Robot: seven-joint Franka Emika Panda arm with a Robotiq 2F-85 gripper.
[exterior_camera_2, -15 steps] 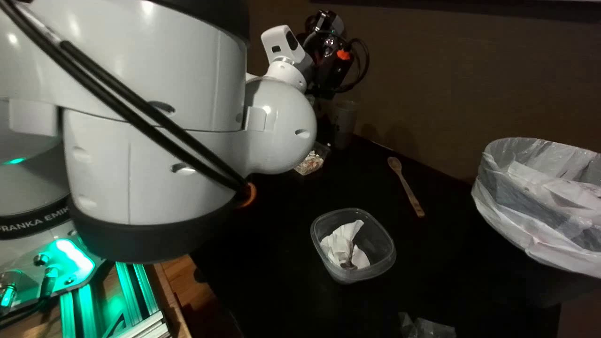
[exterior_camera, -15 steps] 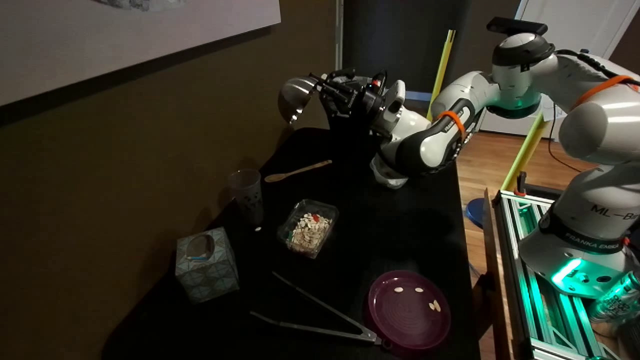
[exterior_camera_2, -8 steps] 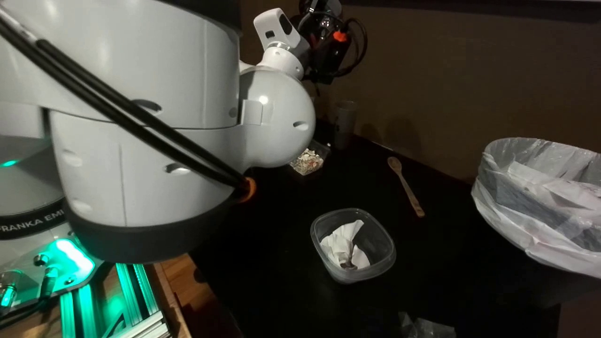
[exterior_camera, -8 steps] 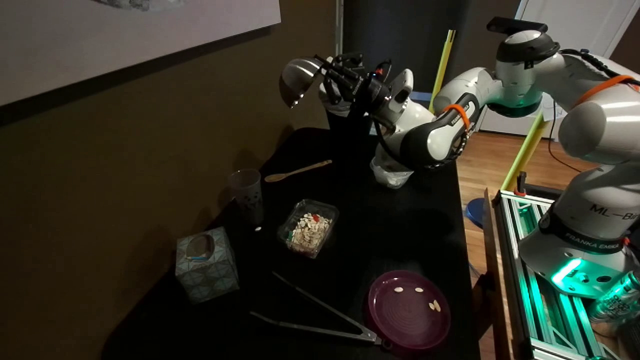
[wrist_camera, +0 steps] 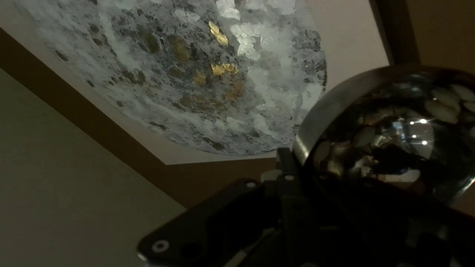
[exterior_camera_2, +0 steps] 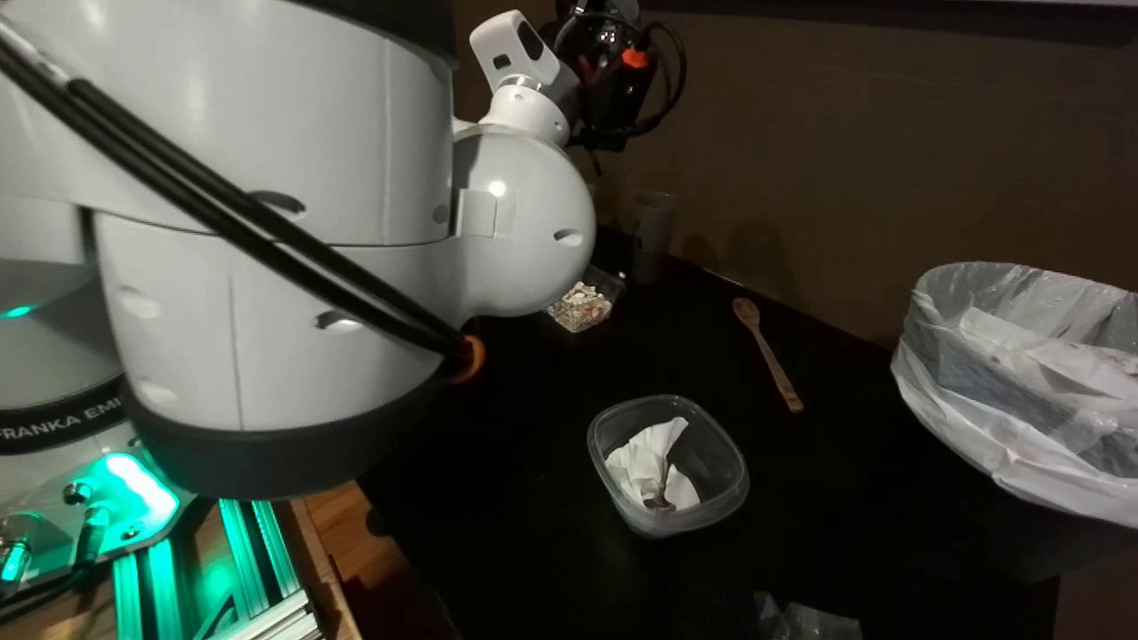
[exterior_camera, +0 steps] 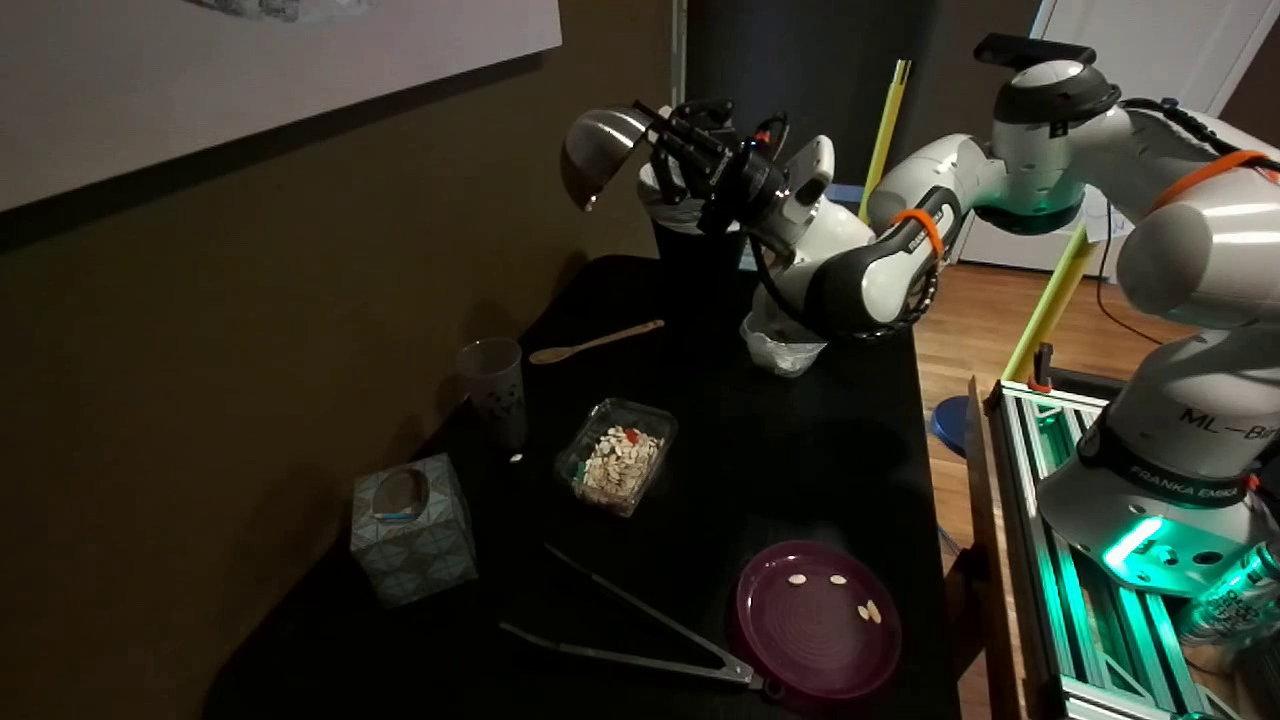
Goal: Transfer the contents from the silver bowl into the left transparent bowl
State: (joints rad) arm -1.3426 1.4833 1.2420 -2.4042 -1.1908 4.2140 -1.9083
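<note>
The silver bowl (exterior_camera: 598, 155) is held high above the far part of the table, tilted on its side. My gripper (exterior_camera: 655, 128) is shut on its rim; in the wrist view the fingers (wrist_camera: 298, 167) pinch the bowl's edge (wrist_camera: 334, 111). A few pale ovals show inside the bowl there; I cannot tell how many are bits and how many are reflections. The contents (exterior_camera: 620, 465) lie as a beige heap in the left transparent bowl (exterior_camera: 640, 411), upright on the dark table. An exterior view shows that heap (exterior_camera_2: 582, 308) partly behind the arm.
A magenta plate (exterior_camera: 815, 650) bears several loose bits. Metal tongs (exterior_camera: 640, 657), a wooden spoon (exterior_camera: 600, 343), a clear cup (exterior_camera: 492, 375) and a tissue box (exterior_camera: 415, 540) stand or lie around. A whitish clear bowl (exterior_camera_2: 720, 449) holds white paper. A lined bin (exterior_camera_2: 969, 418) stands beyond.
My gripper and the silver bowl have risen and shifted slightly toward the right in an exterior view. The heap in the left transparent bowl looks the same.
</note>
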